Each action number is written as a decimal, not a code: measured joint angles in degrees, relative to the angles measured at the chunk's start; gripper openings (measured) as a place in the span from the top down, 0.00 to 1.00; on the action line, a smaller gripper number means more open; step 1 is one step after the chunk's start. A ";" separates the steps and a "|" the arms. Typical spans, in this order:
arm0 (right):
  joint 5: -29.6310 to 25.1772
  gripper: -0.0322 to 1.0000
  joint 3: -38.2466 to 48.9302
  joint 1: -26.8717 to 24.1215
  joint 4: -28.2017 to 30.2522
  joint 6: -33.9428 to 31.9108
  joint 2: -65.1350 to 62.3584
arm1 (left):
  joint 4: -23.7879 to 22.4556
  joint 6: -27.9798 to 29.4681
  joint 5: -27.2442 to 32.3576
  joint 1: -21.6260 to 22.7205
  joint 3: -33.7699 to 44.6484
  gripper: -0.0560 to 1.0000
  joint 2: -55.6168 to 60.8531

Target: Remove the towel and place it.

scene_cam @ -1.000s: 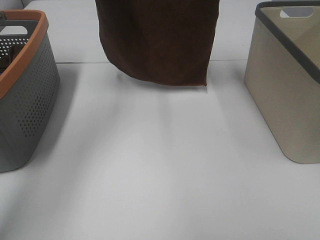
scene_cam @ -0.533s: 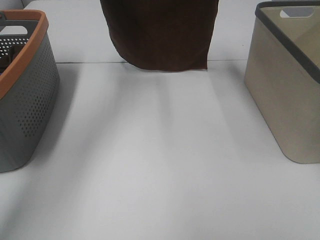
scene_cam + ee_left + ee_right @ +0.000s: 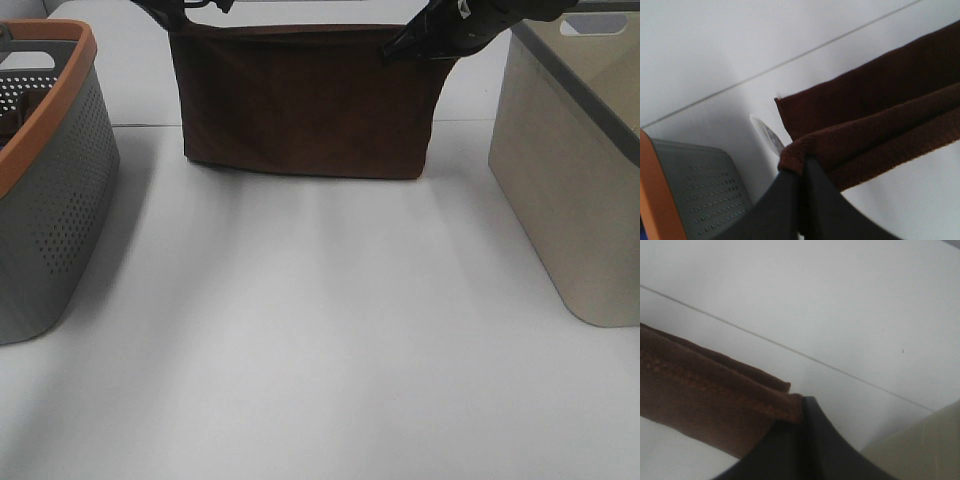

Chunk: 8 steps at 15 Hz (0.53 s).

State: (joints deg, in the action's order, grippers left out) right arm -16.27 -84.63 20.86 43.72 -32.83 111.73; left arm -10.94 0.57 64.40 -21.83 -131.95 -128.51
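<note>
The dark brown towel (image 3: 305,105) hangs stretched between both grippers above the far middle of the white table, its lower edge touching or just over the surface. My left gripper (image 3: 172,20) is shut on its upper left corner; the left wrist view shows the pinched towel (image 3: 880,130) at my left gripper (image 3: 799,167). My right gripper (image 3: 400,45) is shut on the upper right corner. From the right wrist camera, the towel (image 3: 705,395) edge is clamped at my right gripper (image 3: 799,407).
A grey perforated basket with an orange rim (image 3: 50,180) stands at the left edge. A beige basket with a dark grey rim (image 3: 570,170) stands at the right. A white table (image 3: 320,340) lies between them.
The towel has come down and spread wide; both grippers, out of view before, now show at the top holding its upper corners.
</note>
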 joint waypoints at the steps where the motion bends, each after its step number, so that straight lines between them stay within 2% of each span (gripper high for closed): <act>1: -2.69 0.97 0.00 0.06 -4.01 3.95 0.00 | 1.26 0.00 0.92 0.00 0.00 0.95 0.00; 4: -9.57 0.97 0.00 0.06 -17.02 13.35 -0.74 | 3.78 0.00 2.06 0.00 1.66 0.95 0.00; 6: -13.64 0.97 0.34 0.00 -26.01 19.42 -1.20 | 4.18 0.00 2.58 0.00 6.47 0.95 0.06; 8: -17.02 0.97 2.41 0.00 -31.57 23.61 -1.26 | 5.04 0.00 2.75 -0.63 12.55 0.95 0.74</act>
State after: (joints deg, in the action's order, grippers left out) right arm -33.29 -82.22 20.86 12.15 -9.22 110.47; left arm -5.90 0.57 67.15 -22.46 -119.40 -127.77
